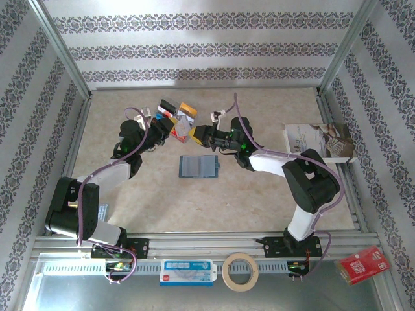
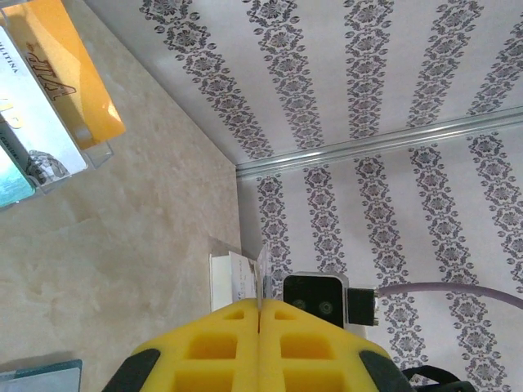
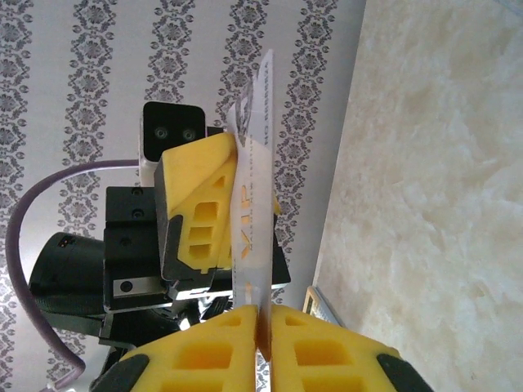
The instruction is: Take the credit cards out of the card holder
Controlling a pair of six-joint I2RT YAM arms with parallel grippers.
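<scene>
The slate-blue card holder [image 1: 199, 167] lies flat on the table, mid-centre, with nothing touching it; its corner [image 2: 41, 377] shows in the left wrist view. Behind it, both grippers meet above the table. My right gripper [image 3: 261, 314] is closing on one end of a silver-white credit card [image 3: 253, 188] printed "VIP". The left gripper's fingers [image 3: 200, 204] pinch the same card's other end. In the left wrist view my left gripper [image 2: 260, 309] is shut on that card [image 2: 263, 273], seen edge-on. Several credit cards [image 1: 175, 111] sit in a clear plastic holder behind the grippers, among them a gold-orange one [image 2: 65, 73].
A white-and-brown booklet [image 1: 318, 141] lies at the table's right edge. On the near ledge are a red packet [image 1: 364, 264], a tape roll [image 1: 240, 271] and a white-and-blue label [image 1: 187, 272]. Patterned walls and metal rails enclose the table.
</scene>
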